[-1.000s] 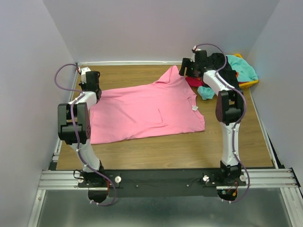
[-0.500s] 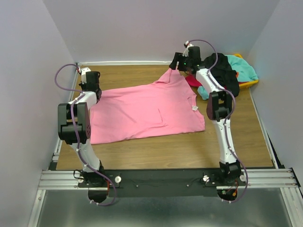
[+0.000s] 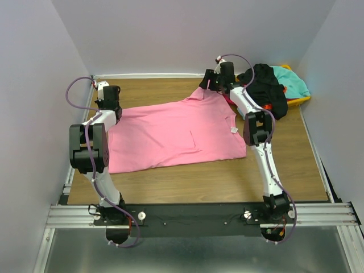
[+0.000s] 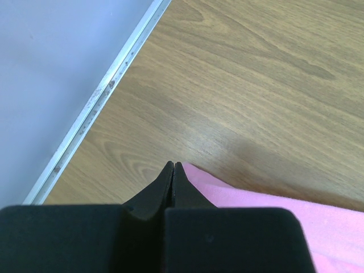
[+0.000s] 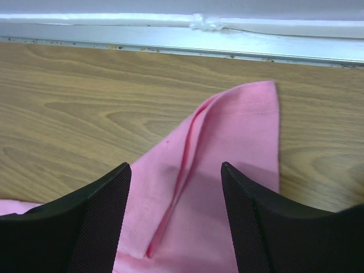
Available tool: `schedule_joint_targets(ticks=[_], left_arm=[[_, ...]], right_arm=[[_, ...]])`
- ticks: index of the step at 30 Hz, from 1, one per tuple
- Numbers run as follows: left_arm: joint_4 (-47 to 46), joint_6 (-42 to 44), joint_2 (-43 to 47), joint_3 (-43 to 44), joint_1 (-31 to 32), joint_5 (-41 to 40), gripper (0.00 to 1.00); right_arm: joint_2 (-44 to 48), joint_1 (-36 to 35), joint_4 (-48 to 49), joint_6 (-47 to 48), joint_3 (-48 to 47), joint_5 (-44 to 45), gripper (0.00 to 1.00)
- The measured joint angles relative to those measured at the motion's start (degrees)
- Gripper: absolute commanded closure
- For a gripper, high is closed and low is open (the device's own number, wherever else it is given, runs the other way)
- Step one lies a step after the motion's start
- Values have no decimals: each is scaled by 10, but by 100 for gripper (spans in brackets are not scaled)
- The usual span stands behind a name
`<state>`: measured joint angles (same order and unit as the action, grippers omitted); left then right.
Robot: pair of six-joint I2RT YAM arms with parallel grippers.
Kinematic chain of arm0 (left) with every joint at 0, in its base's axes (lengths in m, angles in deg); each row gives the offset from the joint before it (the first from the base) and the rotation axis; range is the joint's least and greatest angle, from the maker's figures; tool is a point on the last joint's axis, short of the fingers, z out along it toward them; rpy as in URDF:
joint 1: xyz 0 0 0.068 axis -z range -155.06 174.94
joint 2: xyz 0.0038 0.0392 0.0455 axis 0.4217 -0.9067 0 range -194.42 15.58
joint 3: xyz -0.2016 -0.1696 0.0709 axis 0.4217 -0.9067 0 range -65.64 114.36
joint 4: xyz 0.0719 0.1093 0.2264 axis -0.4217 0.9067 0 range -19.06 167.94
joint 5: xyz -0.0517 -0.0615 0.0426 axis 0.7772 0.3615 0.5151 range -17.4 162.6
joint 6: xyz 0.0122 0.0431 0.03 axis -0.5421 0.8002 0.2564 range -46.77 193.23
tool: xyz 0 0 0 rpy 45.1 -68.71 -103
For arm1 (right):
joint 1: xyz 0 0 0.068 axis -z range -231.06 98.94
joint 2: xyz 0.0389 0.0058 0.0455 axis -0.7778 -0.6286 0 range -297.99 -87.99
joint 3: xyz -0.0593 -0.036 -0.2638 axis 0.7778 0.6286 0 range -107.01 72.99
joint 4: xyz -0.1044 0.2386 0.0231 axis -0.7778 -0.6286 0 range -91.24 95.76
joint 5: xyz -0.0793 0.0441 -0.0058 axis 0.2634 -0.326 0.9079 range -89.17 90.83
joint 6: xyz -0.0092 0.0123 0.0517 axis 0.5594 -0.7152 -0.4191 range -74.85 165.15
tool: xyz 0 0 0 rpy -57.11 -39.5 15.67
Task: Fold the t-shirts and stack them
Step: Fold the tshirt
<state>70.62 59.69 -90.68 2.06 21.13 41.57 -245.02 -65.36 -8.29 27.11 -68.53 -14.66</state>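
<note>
A large pink t-shirt (image 3: pixel 176 133) lies spread flat on the wooden table. My left gripper (image 3: pixel 112 109) is at its far left corner. In the left wrist view the jaws (image 4: pixel 173 165) are shut, tips just above the table, and the pink corner (image 4: pixel 256 205) lies against the right finger. No cloth shows between them. My right gripper (image 3: pixel 205 81) hovers open over the shirt's far right sleeve. In the right wrist view (image 5: pixel 175 166) the creased sleeve (image 5: pixel 227 153) lies between and beyond the fingers. Black (image 3: pixel 267 85), teal (image 3: pixel 291 81) and red (image 3: pixel 232 98) shirts are piled at the back right.
A yellow bin (image 3: pixel 302 100) sits under the pile in the back right corner. The back wall rail (image 5: pixel 170 34) runs just beyond the sleeve. The left wall rail (image 4: pixel 96 108) is close to my left gripper. Bare wood shows in front of the pink shirt.
My right arm has swung left, from over the pile to above the pink shirt's far sleeve. The left arm and the pink shirt have not moved.
</note>
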Motion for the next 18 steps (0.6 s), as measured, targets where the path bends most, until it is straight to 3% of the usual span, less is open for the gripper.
schedule_joint_targets(ticks=[13, 18], left_arm=[[0, 0, -1, 0, 0, 0, 100], [0, 0, -1, 0, 0, 0, 100]], right_arm=[[-29, -16, 24, -16, -19, 1, 37], [-42, -16, 37, -25, -29, 2, 66]])
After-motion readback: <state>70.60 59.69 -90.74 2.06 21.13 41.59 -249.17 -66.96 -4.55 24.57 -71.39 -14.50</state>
